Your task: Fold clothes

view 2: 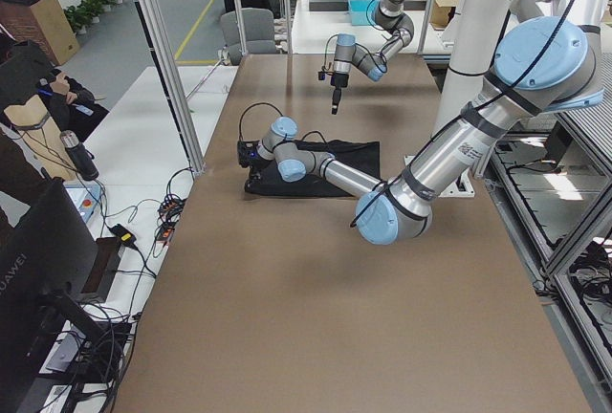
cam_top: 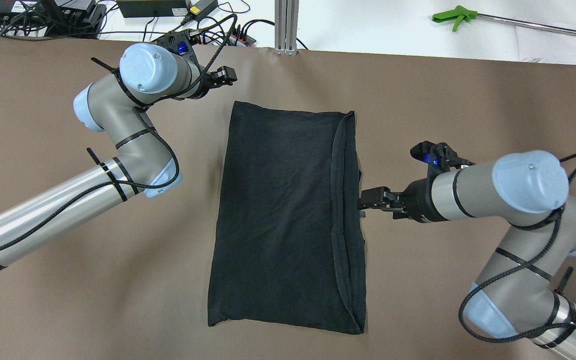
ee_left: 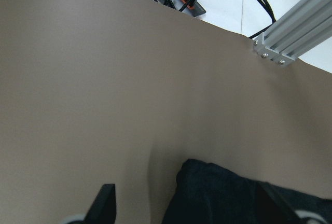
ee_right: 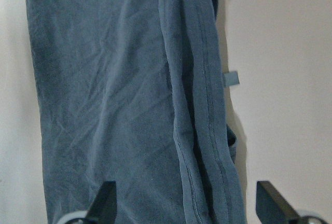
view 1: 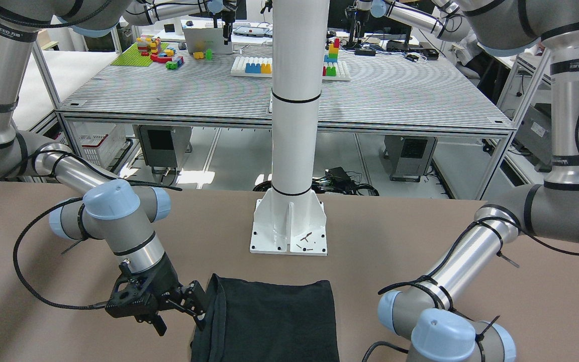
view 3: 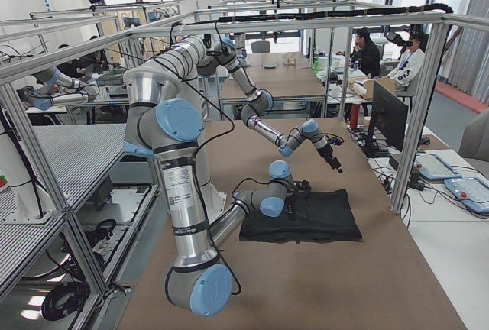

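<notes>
The clothes [cam_top: 283, 215] are one black garment lying flat as a tall rectangle on the brown table [cam_top: 468, 100], with layered edges stacked along its right side. It also shows in front of the pillar [view 1: 274, 322] and looks bluish in the right wrist view [ee_right: 119, 105], where a small tag [ee_right: 231, 79] sticks out. My right gripper [cam_top: 368, 201] hovers at the garment's right edge, open, fingers [ee_right: 106, 203] spread over the layered edge. My left gripper [cam_top: 224, 75] is open just beyond the garment's far left corner [ee_left: 218, 193], holding nothing.
The white pillar's base plate [view 1: 289, 231] stands on the table near the garment, with small screws on it. Cables and a power strip [cam_top: 208, 20] lie past the far table edge, beside an aluminium post [cam_top: 285, 25] and a green-handled tool [cam_top: 455, 15].
</notes>
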